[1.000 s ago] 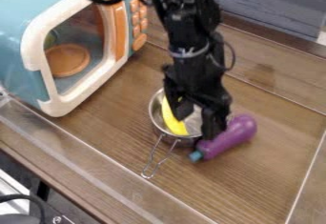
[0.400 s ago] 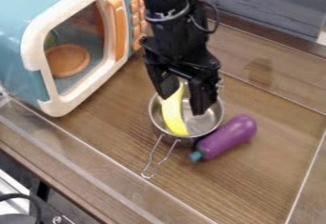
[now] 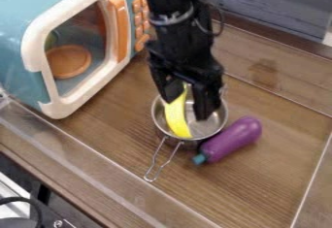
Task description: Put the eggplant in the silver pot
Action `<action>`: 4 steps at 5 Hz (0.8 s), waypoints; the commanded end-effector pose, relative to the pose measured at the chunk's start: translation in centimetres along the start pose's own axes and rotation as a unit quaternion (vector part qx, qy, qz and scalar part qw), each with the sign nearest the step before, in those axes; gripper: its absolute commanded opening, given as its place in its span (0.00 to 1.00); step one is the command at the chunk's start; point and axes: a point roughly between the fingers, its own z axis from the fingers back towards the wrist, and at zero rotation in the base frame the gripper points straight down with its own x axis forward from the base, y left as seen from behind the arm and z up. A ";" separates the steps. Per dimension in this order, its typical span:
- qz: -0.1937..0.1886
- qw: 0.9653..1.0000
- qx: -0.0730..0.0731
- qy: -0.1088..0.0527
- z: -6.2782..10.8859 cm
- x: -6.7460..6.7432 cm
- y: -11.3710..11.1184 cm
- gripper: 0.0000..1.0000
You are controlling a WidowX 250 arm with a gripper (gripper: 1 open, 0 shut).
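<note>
Two toys sit at the middle of the frame: a glossy purple eggplant point(image 3: 231, 140), oblong and smooth with a green cap at its lower-left end, and a curved yellow banana point(image 3: 180, 118) of matte plastic. The banana lies inside the pot point(image 3: 163, 123), a small round vessel of shiny metal whose thin wire loop handle runs down and left across the wood. The eggplant lies on the tabletop point(image 3: 279, 86) just to the lower right of the pot, close against its rim or touching it; which one cannot be told. The tabletop is brown wood with visible grain and a sheen, edged by a clear raised border. At upper left stands a toy microwave point(image 3: 58, 43), pale blue plastic with a cream rounded door frame, an orange-tinted window and an orange button panel. From the top of the frame a black arm comes down to the gripper point(image 3: 183, 89), whose jaws stand apart, with the banana's upper end between them. They hang directly above the pot, so the eggplant lies below and to their right, outside them and untouched.
</note>
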 end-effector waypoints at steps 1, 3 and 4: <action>-0.115 0.993 -0.010 0.009 -2.1 1.6 -1.8 1.00; -0.221 0.974 -0.026 0.041 -5.7 3.5 -4.0 1.00; -0.209 0.976 -0.032 0.053 -7.5 3.2 -5.2 1.00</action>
